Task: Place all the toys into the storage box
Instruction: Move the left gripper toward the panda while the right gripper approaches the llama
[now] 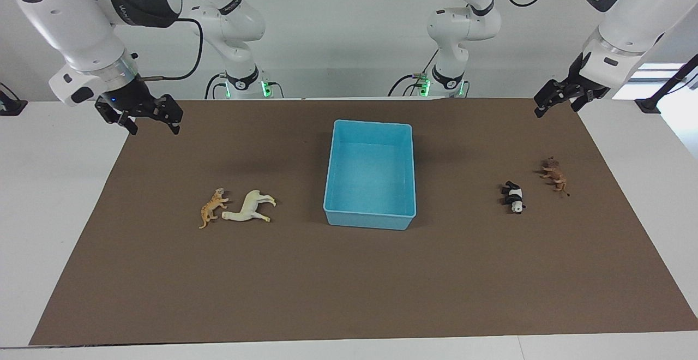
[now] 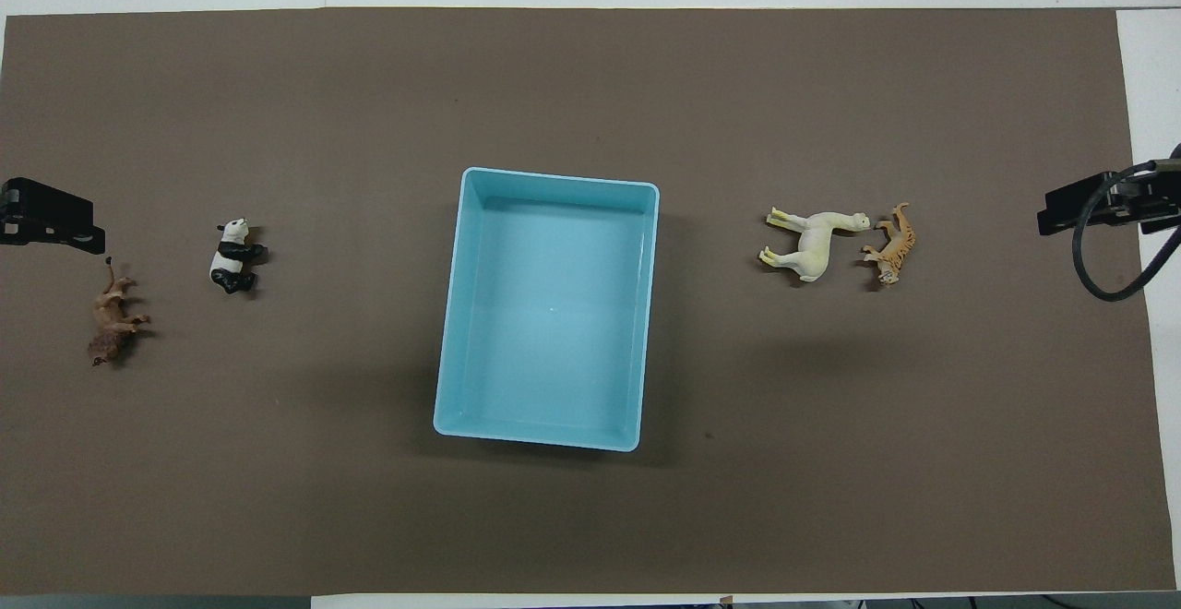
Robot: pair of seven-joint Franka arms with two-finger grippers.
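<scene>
Storage box (image 1: 369,215) sits mid-counter, light blue, nothing in it; its wall farthest from the robots is the closest thing to the facing camera. All four toys lie on their sides on the brown mat (image 1: 349,283), outside the box. Tiger (image 1: 212,207) and cream-white horse-like animal (image 1: 250,208) are toward the right arm's end, just beside each other, the horse's head about touching the tiger in the overhead view. Panda (image 1: 513,197) and brown lion-like animal (image 1: 555,174) are toward the left arm's end, near each other but apart; the lion lies nearer the robots than the panda and closer to the mat edge.

Right pincer (image 1: 146,119) hangs raised near the middle of the mat edge at its own end, arm bent down from high up, fingers spread, released, holding nothing. Left pincer (image 1: 561,98) hangs raised near the middle of the mat edge at its end, wrist tilted; it is open. Both arms wait. In the overhead view only dark pincer parts show at the side edges, cut off. White counter (image 1: 54,196) shows around the mat.
</scene>
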